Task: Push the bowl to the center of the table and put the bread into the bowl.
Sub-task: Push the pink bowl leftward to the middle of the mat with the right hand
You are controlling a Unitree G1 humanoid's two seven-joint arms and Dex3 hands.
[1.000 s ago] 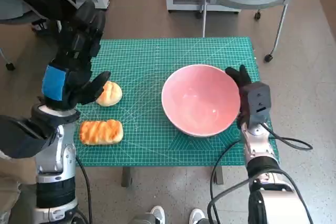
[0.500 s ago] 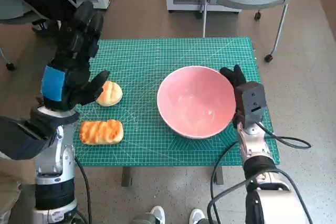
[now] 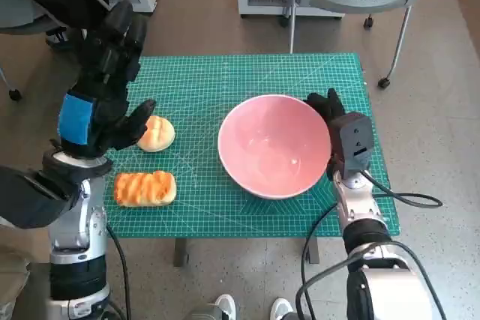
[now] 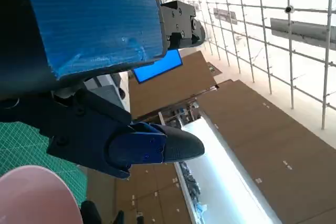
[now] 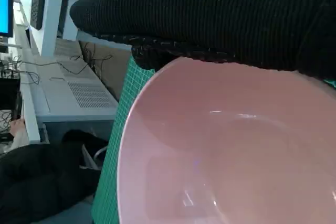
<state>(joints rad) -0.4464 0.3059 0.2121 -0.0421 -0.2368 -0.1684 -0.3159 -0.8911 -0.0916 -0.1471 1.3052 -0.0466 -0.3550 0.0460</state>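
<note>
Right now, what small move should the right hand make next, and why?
Probably one more short push toward the robot's left. The right hand rests against the rim of the pink bowl, which sits right of the mat's middle. Both breads lie outside it.

You had a small table [image 3: 217, 219] fully covered by a green gridded cutting mat [image 3: 225, 88]. Sitting straight on the mat: a pink bowl [image 3: 274, 146] on the right half, upright, nothing in it; a round pale bread roll [image 3: 157, 133] near the left edge; a striped, browned oblong bread [image 3: 144, 189] just in front of that roll, closer to the near-left corner. The two breads were apart from each other and well apart from the bowl.
</note>
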